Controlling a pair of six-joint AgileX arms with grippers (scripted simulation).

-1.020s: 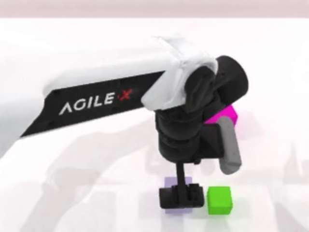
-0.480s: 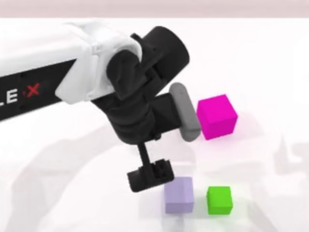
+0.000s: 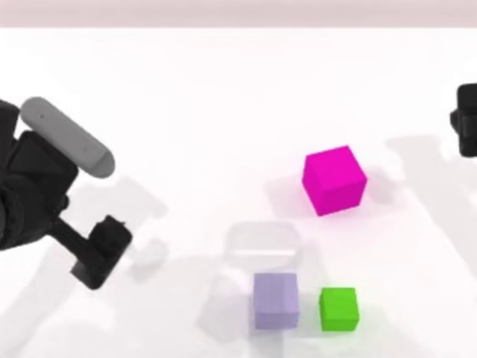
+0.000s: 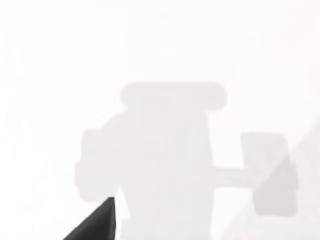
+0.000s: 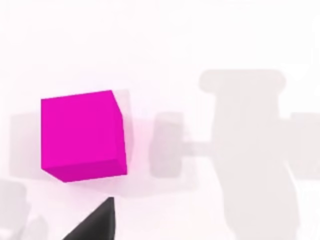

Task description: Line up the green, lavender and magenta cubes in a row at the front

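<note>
The lavender cube [image 3: 276,300] and the smaller green cube [image 3: 339,309] sit side by side near the front edge, a small gap between them. Farther back and slightly right stands the large magenta cube [image 3: 334,179], which also shows at the left of the right wrist view as the magenta cube [image 5: 80,132]. My left gripper [image 3: 98,257] hangs open and holding nothing at the left side, far from all three cubes. The left wrist view holds only one dark fingertip [image 4: 100,222] over bare table and shadows. My right gripper [image 3: 466,130] sits at the right edge, open, with one fingertip [image 5: 97,222] showing.
The white table [image 3: 186,112] carries only the three cubes and soft arm shadows. The left arm's black wrist and grey camera bar [image 3: 65,136] occupy the left edge.
My left arm has let go of the lavender cube beside the green one and swung far to the left. The magenta cube, hidden under the arm before, now shows fully.
</note>
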